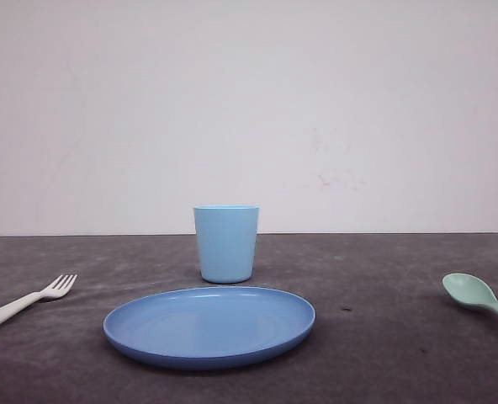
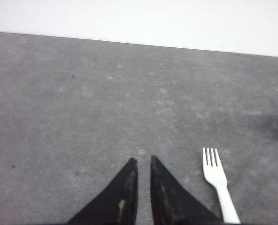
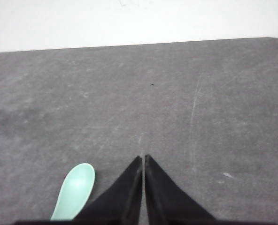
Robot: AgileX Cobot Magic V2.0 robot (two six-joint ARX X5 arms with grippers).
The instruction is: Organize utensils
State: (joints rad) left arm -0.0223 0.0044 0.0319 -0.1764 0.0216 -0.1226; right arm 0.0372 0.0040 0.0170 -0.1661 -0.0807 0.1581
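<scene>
A small white fork (image 1: 30, 300) lies on the dark grey table at the left edge of the front view, tines pointing toward the middle. In the left wrist view the fork (image 2: 219, 183) lies flat just beside my left gripper (image 2: 143, 159), whose black fingers stand nearly together with only a narrow slit and nothing in it. A mint-green spoon (image 1: 476, 295) rests at the right edge, bowl up. The spoon (image 3: 75, 190) lies close beside my right gripper (image 3: 143, 156), which is shut and empty. Both grippers hang above the table, apart from the utensils.
A round blue plate (image 1: 209, 328) sits at the front centre, and a light blue cup (image 1: 225, 244) stands upright just behind it. A white wall rises behind the table's far edge. Bare grey tabletop (image 2: 106, 103) stretches ahead of both grippers.
</scene>
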